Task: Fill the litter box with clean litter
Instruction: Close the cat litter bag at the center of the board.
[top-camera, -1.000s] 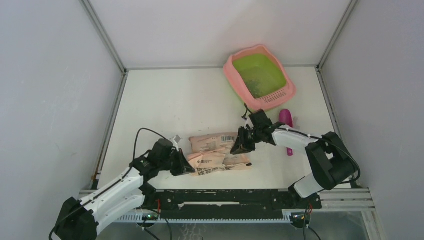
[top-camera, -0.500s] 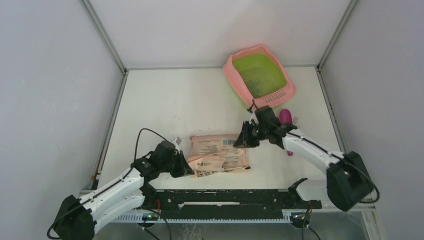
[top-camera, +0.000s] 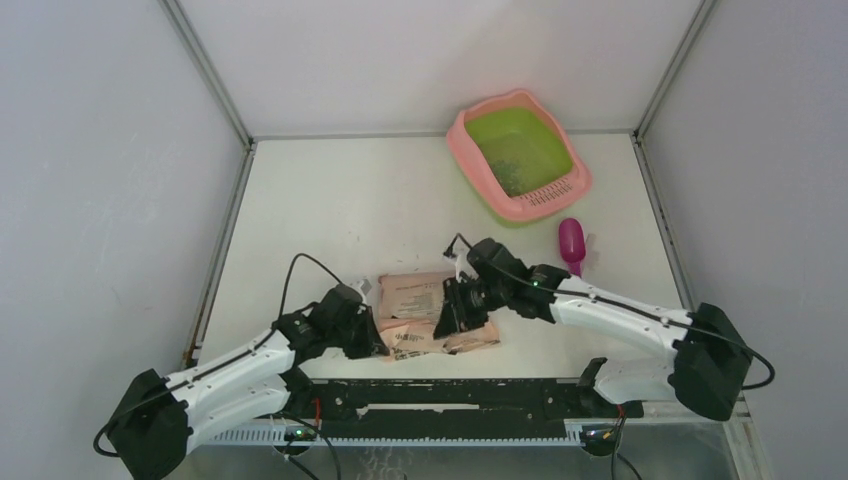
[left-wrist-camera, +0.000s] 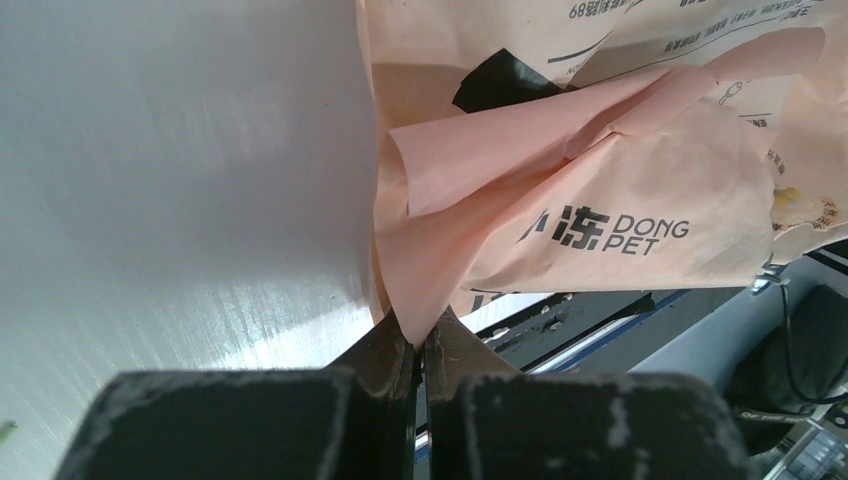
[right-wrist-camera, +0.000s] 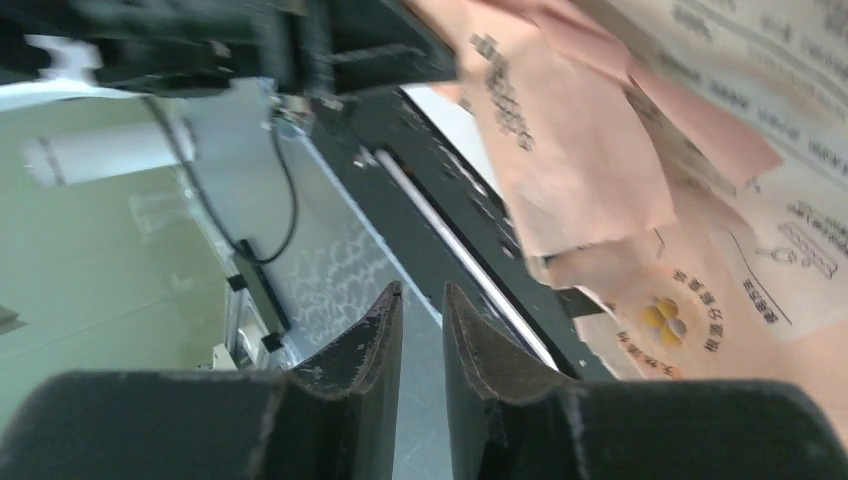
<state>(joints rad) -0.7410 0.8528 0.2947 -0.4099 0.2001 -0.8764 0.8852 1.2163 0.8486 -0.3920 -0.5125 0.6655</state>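
The peach-pink bag (top-camera: 420, 292) lay flat on the white table (top-camera: 330, 200). The left gripper (left-wrist-camera: 420, 335) was clamped tight on the bag's crumpled left corner, the paper pinched between its two black fingers. The right gripper (right-wrist-camera: 422, 300) hung over the bag's right half, tilted down toward it. Its fingers stood a little apart with nothing between them, and the wrist view showed the bag's printed face just beyond the tips. Whether they touched the bag I could not tell. The litter box (top-camera: 463, 148) sat well beyond the bag, off to its far right by the back wall, upright, its pink grid end turned toward the bag. A scatter of litter (top-camera: 517, 176) showed as dark specks in the green basin, nearer the grid. A magenta scoop (top-camera: 571, 243) lay between the bag and the litter box, to the bag's right, apart from both.
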